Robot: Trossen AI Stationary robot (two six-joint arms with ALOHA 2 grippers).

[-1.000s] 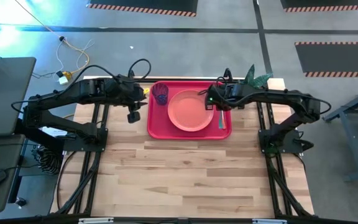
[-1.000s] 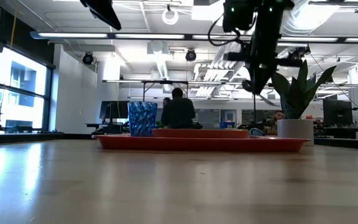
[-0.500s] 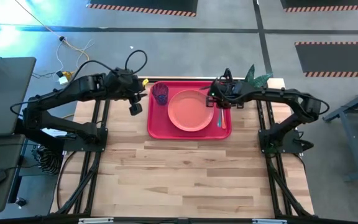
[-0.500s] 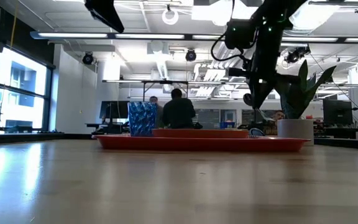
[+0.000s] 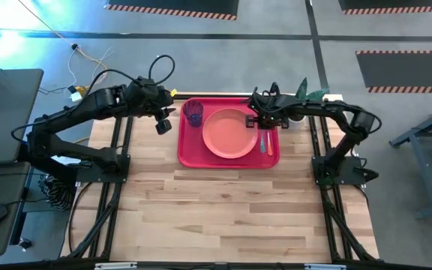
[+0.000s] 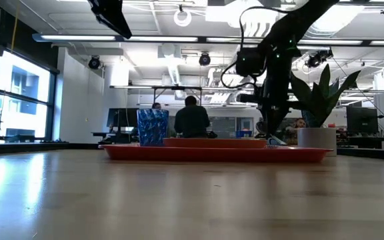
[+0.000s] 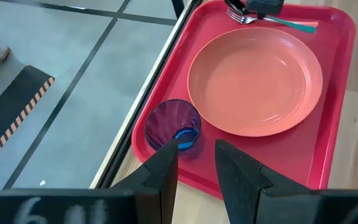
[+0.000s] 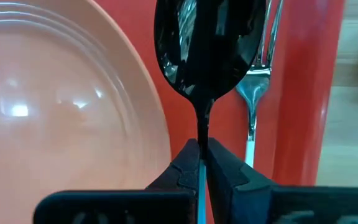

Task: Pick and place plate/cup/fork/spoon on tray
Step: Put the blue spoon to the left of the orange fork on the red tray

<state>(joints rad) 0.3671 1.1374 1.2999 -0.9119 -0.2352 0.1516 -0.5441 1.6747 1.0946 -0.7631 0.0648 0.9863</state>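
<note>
Over tray (image 5: 188, 154) rt edge, rt tool (image 8: 202, 163) clamps spoon (image 8: 205, 46) – bowl forward, parallel w/ fork (image 8: 255, 81).

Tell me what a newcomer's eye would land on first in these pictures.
The bright red tray at the table's far edge stands out first, with the salmon-pink plate filling its middle and the blue-purple cup in its far left corner. Next comes the right gripper, shut on the spoon and holding it over the tray beside the plate, next to the fork.

Right end effector (image 8: 201, 163) lowered, fingers pinched shut; left end effector (image 7: 194, 163) raised, fingers slightly parted.
</note>
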